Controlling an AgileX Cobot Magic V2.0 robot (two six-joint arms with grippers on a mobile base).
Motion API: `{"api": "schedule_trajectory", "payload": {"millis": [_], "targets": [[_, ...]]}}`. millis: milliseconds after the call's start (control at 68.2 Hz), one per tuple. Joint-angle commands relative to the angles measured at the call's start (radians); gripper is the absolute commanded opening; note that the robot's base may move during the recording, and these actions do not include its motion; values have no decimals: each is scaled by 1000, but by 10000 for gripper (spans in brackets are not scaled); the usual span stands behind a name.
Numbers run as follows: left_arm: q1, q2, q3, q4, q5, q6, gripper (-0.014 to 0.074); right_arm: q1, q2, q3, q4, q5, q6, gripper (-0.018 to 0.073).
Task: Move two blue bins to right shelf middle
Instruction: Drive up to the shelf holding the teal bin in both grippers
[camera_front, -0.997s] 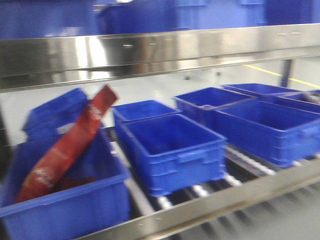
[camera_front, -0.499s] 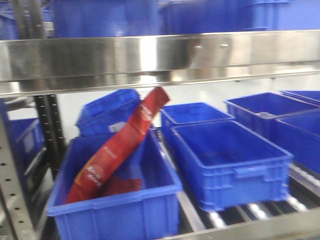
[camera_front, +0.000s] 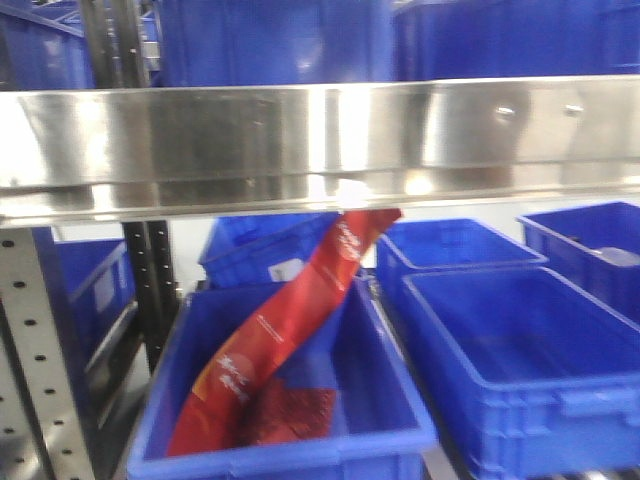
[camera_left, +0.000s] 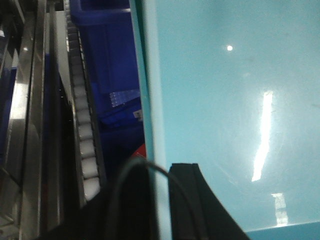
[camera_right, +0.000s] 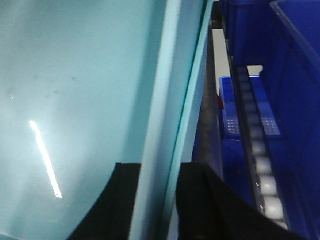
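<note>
Left end effector (camera_left: 161, 200) clamps a bin wall; right end effector (camera_right: 159, 200) likewise.

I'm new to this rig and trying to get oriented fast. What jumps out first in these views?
In the front view, a long red packet leans diagonally out of a dark blue bin at lower left, under a shiny steel rail spanning the frame. Both wrist views are filled by a pale blue bin, its rim running between the fingers of the left end effector and the right end effector.
</note>
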Motion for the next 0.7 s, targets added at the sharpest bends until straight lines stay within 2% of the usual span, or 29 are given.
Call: {"api": "schedule_trajectory", "payload": {"millis": [0,689], "targets": [[-5,-23,-18,-18,-73,5,-111,-2,-20,-20,-8,-105,-9,-154],[-5,-23,-18,-18,-73,5,-111,-2,-20,-20,-8,-105,-9,-154]]}}
